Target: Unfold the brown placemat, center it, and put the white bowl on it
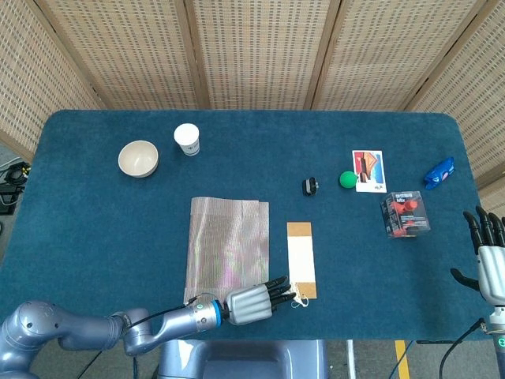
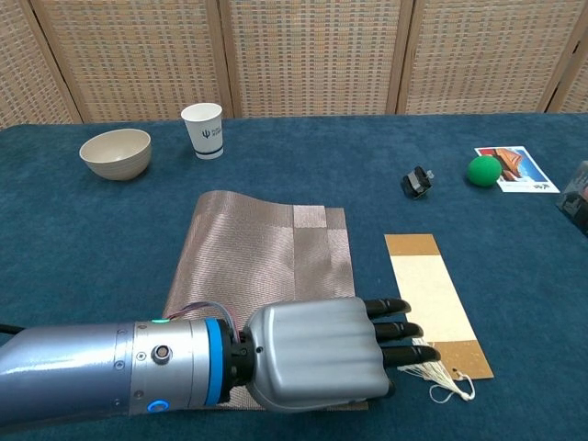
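The brown placemat (image 1: 227,246) (image 2: 262,253) lies folded on the blue table, a little left of the middle and near the front. Far off at the back left stands the white bowl (image 1: 138,158) (image 2: 116,152), upright and empty. My left hand (image 1: 252,302) (image 2: 322,354) lies back-up over the mat's near right corner. Its fingers stretch out to the right past the mat's edge, and I see nothing held in them. At the table's right front edge my right hand (image 1: 488,257) hovers with fingers spread and empty; only the head view shows it.
A paper cup (image 1: 187,139) (image 2: 203,130) stands right of the bowl. A tan-and-white strip (image 1: 301,259) (image 2: 434,303) with a tassel lies just right of the mat. Farther right are a black clip (image 1: 310,186), green ball (image 1: 348,179), picture card (image 1: 369,170), clear box (image 1: 405,214) and blue packet (image 1: 439,172).
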